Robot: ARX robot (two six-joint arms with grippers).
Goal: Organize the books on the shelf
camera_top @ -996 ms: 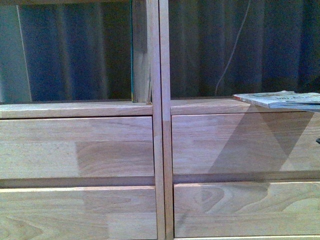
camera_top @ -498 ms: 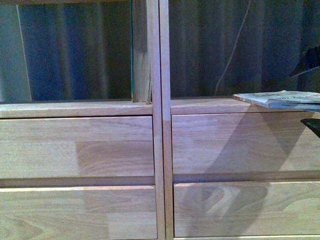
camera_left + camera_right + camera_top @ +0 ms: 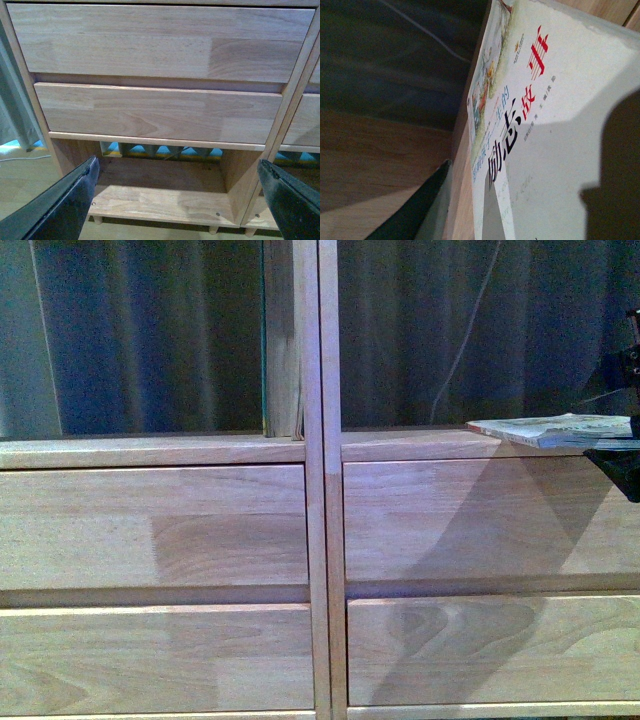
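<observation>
My right gripper (image 3: 631,443) sat around the book (image 3: 540,430) on the shelf (image 3: 322,540). I couldn't tell if it squeezed. Next: grab tight, stand it up.

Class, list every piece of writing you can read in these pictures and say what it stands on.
"励志": large black characters on the book cover.
"故事": red, same cover.
"一生的": blue, same cover; the characters before it are unclear.
Small print on the cover: too small to read.
Shelf: no writing.
</observation>
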